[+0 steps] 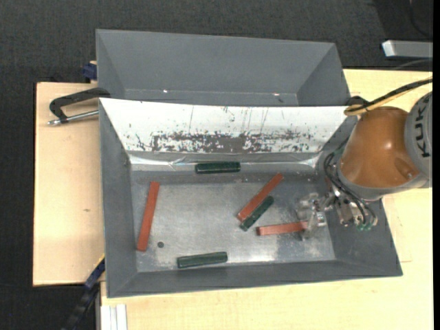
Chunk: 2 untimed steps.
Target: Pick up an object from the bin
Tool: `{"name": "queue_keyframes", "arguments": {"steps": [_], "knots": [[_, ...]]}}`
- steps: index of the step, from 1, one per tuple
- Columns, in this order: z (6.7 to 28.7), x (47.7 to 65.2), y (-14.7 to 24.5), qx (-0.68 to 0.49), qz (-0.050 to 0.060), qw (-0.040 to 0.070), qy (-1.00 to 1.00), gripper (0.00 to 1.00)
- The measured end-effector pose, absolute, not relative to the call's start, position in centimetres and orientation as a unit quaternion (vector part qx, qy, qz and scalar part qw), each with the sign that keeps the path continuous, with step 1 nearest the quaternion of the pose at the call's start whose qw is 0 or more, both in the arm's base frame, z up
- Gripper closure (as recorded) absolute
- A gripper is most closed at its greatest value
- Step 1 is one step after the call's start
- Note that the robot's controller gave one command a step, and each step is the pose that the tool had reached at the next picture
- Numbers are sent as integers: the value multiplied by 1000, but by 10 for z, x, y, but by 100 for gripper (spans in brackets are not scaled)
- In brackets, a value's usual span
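Observation:
My gripper [311,216] is low in the right part of the bin, just under the orange wrist cover. It sits right at the right end of a short red bar [278,230] that lies flat on the floor. Just left of that, a longer red bar [262,196] lies slanted, with a dark green bar [257,214] alongside it and partly beneath.
A dark green bar [218,167] lies against the back wall. An orange-red bar [148,216] lies lengthwise at the left, with a small dark speck [160,245] beside its near end. Another dark green bar [202,259] rests by the front wall.

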State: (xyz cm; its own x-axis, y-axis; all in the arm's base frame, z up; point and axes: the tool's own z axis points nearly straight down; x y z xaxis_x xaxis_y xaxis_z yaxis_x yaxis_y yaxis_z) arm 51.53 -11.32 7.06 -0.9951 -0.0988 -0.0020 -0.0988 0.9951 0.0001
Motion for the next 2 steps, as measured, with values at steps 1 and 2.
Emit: {"name": "queue_keyframes", "arguments": {"steps": [1,2], "knots": [[71,515,-113,-49,0,1,999,100],[219,518,-115,-75,0,3,997,100]]}}
